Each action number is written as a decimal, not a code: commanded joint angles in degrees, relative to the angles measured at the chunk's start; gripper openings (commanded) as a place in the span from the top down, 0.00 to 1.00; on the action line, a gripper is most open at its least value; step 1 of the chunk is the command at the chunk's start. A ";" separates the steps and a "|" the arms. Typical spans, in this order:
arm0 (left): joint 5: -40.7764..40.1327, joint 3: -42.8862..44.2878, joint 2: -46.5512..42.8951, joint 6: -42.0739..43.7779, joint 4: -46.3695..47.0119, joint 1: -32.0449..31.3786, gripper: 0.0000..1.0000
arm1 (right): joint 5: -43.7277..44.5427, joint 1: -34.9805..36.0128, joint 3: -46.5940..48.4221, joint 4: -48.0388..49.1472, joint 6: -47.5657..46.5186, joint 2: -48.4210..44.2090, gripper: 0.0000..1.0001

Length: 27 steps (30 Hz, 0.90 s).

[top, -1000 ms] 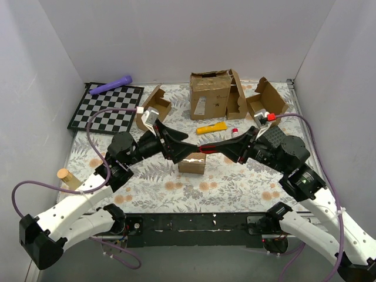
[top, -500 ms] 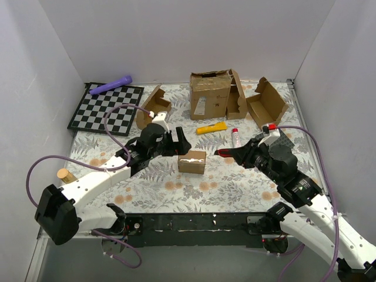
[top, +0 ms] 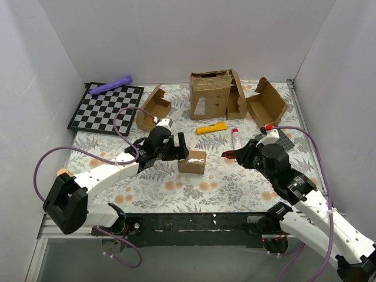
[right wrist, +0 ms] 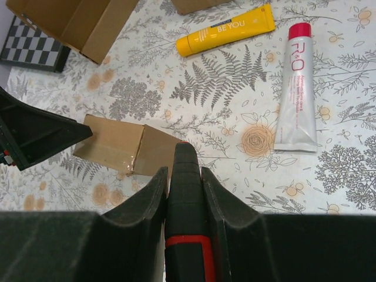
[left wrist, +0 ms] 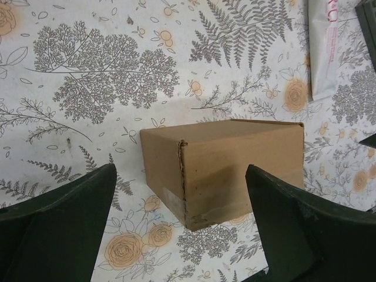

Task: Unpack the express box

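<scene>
The express box is a small closed brown cardboard box in the middle of the floral mat. It fills the centre of the left wrist view. My left gripper is open, low at the box's left side. In its wrist view the jaws stand wide apart, with the box's near corner just ahead of the gap. My right gripper is to the right of the box, shut on a black tool with a red band. The tool's tip points at the box.
A yellow tube and a white red-capped tube lie behind the box. A large battered carton and open mailers stand at the back. A chessboard and a purple object are back left. A wooden peg is at the left edge.
Both grippers were together above the box. The left one has dropped to the box's left side, and the right one has pulled back to the right with the tool.
</scene>
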 commanded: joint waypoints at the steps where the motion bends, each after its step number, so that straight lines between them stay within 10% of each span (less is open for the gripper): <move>1: 0.00 0.07 -0.08 -0.97 0.30 0.10 0.09 | -0.51 -0.14 -0.68 2.74 -0.40 1.58 0.99; 27: 9.50 -11.71 -10.36 -8.79 9.62 -0.07 0.48 | -7.64 0.04 0.11 19.09 -0.84 19.33 0.99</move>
